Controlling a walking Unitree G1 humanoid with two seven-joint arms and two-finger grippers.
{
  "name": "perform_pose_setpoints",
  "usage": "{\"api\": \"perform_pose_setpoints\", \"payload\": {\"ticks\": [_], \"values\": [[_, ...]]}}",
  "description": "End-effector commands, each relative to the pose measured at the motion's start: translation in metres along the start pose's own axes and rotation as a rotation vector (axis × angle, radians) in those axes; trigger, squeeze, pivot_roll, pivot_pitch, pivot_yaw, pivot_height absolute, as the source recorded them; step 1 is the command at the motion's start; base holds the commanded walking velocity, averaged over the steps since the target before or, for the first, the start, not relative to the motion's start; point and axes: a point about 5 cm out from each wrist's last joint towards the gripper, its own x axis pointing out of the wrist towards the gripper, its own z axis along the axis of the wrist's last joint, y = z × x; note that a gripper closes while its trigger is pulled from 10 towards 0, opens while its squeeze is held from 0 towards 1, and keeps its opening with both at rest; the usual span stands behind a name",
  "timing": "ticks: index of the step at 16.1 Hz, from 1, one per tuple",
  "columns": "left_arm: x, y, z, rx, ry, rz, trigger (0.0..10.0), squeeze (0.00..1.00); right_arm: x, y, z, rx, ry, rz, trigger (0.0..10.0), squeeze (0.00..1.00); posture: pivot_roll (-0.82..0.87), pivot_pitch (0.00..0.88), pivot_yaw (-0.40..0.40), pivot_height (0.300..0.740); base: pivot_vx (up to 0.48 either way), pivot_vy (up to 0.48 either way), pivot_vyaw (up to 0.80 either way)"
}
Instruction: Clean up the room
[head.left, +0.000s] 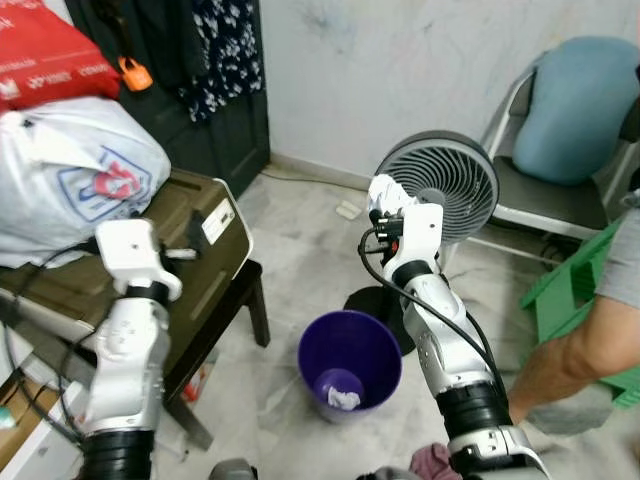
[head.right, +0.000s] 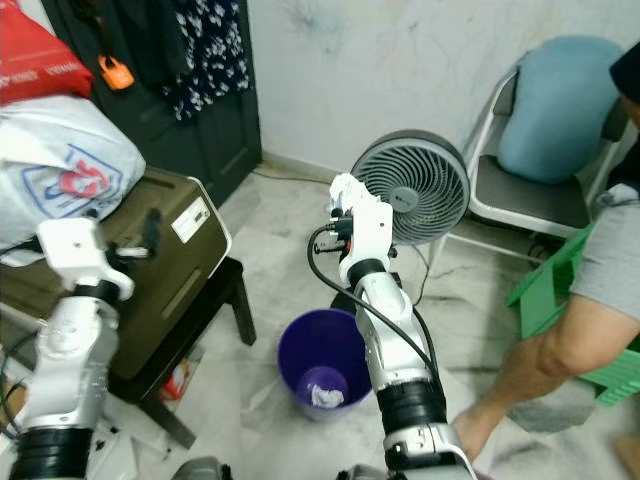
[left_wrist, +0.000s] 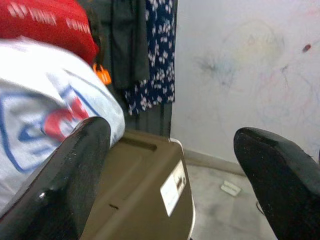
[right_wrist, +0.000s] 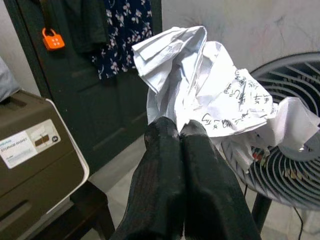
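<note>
My right gripper (right_wrist: 176, 131) is shut on a crumpled white paper (right_wrist: 210, 95) with handwriting on it, held up in front of the fan. In the left eye view the same crumpled paper (head.left: 385, 192) sits at the top of the raised right arm. Below and a little to the left stands a purple bin (head.left: 350, 364) on the floor, with a white paper wad (head.left: 343, 397) inside it. My left gripper (left_wrist: 175, 170) is open and empty, raised over the brown case (head.left: 190, 240).
A grey floor fan (head.left: 440, 185) stands behind the bin. The brown case rests on a dark stool (head.left: 245, 300), with a white bag (head.left: 75, 175) and red bag (head.left: 50, 55) on it. A person's leg (head.left: 575, 360), a green crate (head.left: 570, 290) and a chair (head.left: 560, 190) are at right.
</note>
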Motion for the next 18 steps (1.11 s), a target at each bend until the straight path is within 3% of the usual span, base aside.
{"api": "perform_pose_setpoints", "payload": {"ticks": [1,5,6,9,15,18], "values": [[-0.003,-0.001,0.001,0.018,0.006,-0.031,10.0,0.0,0.0,0.0,-0.004,0.012,0.031,-0.026,10.0,0.0,-0.01,0.0,-0.009,0.74,0.0,0.0,0.0],[-0.005,-0.009,0.002,0.067,0.015,-0.137,10.0,0.0,-0.002,-0.005,-0.014,0.012,0.119,-0.102,10.0,0.0,-0.02,0.0,-0.009,0.74,0.0,0.0,0.0],[-0.002,-0.01,0.01,0.118,-0.024,-0.149,10.0,0.0,-0.005,-0.013,-0.02,0.023,0.192,-0.168,10.0,0.0,-0.02,0.0,-0.008,0.74,0.0,0.0,0.0],[0.003,0.001,0.013,0.118,-0.013,-0.131,10.0,0.0,-0.012,-0.025,-0.027,-0.001,0.235,-0.236,10.0,0.0,-0.03,0.0,0.011,0.74,0.0,0.0,0.0],[-0.003,-0.025,0.008,0.141,0.008,-0.273,10.0,0.0,-0.015,-0.02,-0.03,0.025,0.258,-0.264,10.0,0.0,-0.03,0.0,0.045,0.74,0.0,0.0,0.0],[-0.013,-0.03,0.009,0.166,0.016,-0.338,10.0,0.0,-0.018,-0.019,-0.039,-0.003,0.331,-0.305,10.0,0.0,-0.01,0.0,0.063,0.74,0.0,0.0,0.0]]}}
